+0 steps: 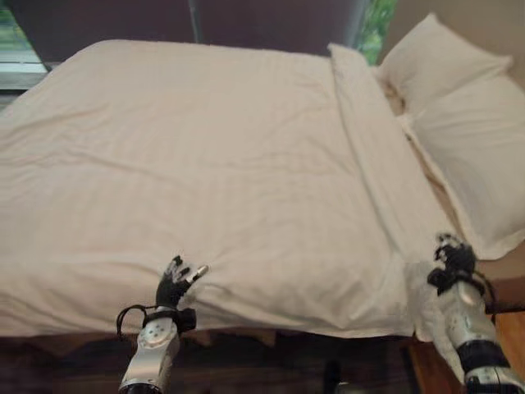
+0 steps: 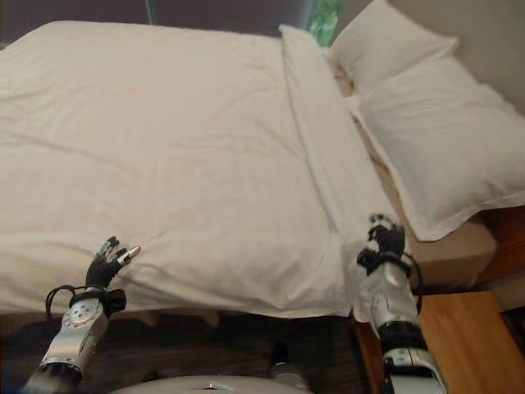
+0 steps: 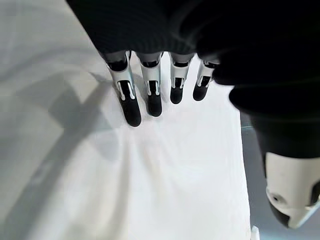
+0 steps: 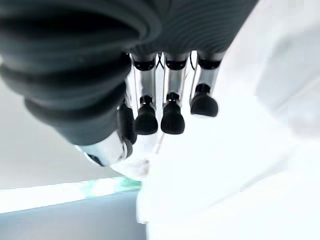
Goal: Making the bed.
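Smoothing step – left hand (image 1: 172, 286) flat, fingers straight on the duvet (image 1: 205, 164), right hand (image 1: 451, 264) fingers curled on its corner fold; next: tug it square.

This was a bedroom, in a home or a hotel. A wide bed (image 1: 246, 324) filled the room, spread with a white duvet (image 1: 189, 172) whose top edge was folded back in a neat band. Two white pillows (image 2: 443, 148) lay at its head against a plain wall. Dark curtains (image 1: 197, 20) hung behind the bed, with greenery showing through a gap. A wooden nightstand (image 2: 467, 345) stood beside it.
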Motion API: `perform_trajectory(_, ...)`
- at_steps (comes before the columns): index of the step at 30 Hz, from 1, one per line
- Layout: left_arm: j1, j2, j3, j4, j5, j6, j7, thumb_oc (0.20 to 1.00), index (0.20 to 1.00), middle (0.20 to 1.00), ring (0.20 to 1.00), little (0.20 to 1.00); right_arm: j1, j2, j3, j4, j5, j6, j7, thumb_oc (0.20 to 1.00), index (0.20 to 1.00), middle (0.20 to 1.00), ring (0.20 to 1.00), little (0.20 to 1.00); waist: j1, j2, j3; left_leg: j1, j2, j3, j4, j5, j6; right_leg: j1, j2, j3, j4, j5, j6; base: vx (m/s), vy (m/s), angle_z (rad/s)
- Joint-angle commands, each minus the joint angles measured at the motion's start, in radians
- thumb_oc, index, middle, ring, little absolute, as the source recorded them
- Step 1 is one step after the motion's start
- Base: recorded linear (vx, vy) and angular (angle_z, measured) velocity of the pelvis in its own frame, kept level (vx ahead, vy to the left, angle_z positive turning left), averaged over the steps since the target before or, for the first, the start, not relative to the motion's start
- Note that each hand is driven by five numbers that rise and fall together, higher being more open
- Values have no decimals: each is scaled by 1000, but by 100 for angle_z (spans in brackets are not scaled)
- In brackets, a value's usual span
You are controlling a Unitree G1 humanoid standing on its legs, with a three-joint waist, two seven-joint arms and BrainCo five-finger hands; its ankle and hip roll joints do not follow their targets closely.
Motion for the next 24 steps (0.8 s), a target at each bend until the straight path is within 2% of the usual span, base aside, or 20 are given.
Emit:
perform_trajectory(1,-99,56,19,8,-53,-82,24,1000,1000,1000,1000,1000,-98,-27,-72,-23,85,-101,-20,200,200,200,200,200,1,-9,52,18,-3,-2,6,-33,21,54,-19,-55,20,-148,-12,2,-116,19)
perform_trajectory(3,-91,48,15,17,-68,-93,22,1000,1000,1000,1000,1000,-145,-26,-78,-24,124,-136,-19,200,200,200,200,200,7,33,67,11,19,-4,6,-11,2,61,-8,-74,20,-164,-23,11,-130,13)
perform_trajectory(4,-92,48,16,17,-68,-94,21,1000,1000,1000,1000,1000,-146,-27,-78,-23,125,-136,-19,200,200,200,200,200,6,34,68,11,21,-5,6,-11,1,62,-7,-75,20,-165,-24,-2,-135,8)
perform_trajectory(6,-86,40,11,28,-89,-101,20,1000,1000,1000,1000,1000,-180,-29,-94,-13,166,-167,-19,200,200,200,200,200,10,65,85,4,36,-5,6,6,-12,63,4,-84,20,-176,-31,-48,-129,13)
perform_trajectory(7,-82,33,10,45,-105,-106,19,1000,1000,1000,1000,1000,-209,-35,-107,-2,185,-189,-24,200,200,200,200,200,9,92,100,-6,46,-2,6,20,-23,57,10,-86,20,-183,-37,-60,-108,12)
perform_trajectory(9,-85,29,5,52,-107,-111,21,1000,1000,1000,1000,1000,-225,-36,-108,6,192,-196,-27,200,200,200,200,200,8,106,111,-10,50,2,6,27,-28,52,13,-88,20,-184,-38,-70,-81,5)
perform_trajectory(12,-104,17,-8,90,-123,-124,25,1000,1000,1000,1000,1000,-260,-58,-112,39,211,-213,-29,200,200,200,200,200,-3,160,148,-35,57,10,6,46,-39,20,14,-81,20,-182,-38,-107,-61,1)
perform_trajectory(14,-104,9,-19,119,-134,-131,19,1000,1000,1000,1000,1000,-267,-76,-122,64,225,-219,-25,200,200,200,200,200,-18,203,163,-50,57,19,6,55,-42,-1,7,-77,20,-182,-34,-64,-13,-2)
perform_trajectory(15,-88,3,-26,140,-144,-132,11,1000,1000,1000,1000,1000,-275,-92,-135,104,239,-219,-19,200,200,200,200,200,-34,242,171,-54,49,16,6,43,-52,-15,-5,-60,20,-197,-24,0,0,0)
perform_trajectory(16,-89,1,-26,142,-145,-133,10,1000,1000,1000,1000,1000,-277,-95,-133,107,241,-220,-17,200,200,200,200,200,-34,244,170,-55,48,16,6,41,-52,-16,-6,-60,20,-198,-23,-14,59,-7)
perform_trajectory(20,-72,-26,-40,199,-156,-128,-8,1000,1000,1000,1000,1000,-270,-103,-141,203,252,-196,-16,200,200,200,200,200,-78,317,174,-77,40,48,6,33,-51,-76,-14,-25,20,-192,-12,-32,73,-21)
perform_trajectory(21,-72,-27,-41,200,-156,-128,-8,1000,1000,1000,1000,1000,-270,-104,-141,203,252,-196,-16,200,200,200,200,200,-77,318,172,-78,40,49,6,33,-51,-77,-14,-24,20,-192,-12,3,76,-25)
perform_trajectory(22,-75,-41,-45,219,-164,-125,-14,1000,1000,1000,1000,1000,-246,-86,-153,229,254,-189,-19,200,200,200,200,200,-103,340,166,-87,38,59,6,26,-50,-108,-12,0,20,-188,-8,4,64,-21)
perform_trajectory(24,-93,-56,-51,243,-171,-120,-16,1000,1000,1000,1000,1000,-200,-48,-166,253,257,-183,-21,200,200,200,200,200,-136,355,157,-94,37,69,6,19,-49,-132,-10,22,20,-188,-9,40,87,-28)
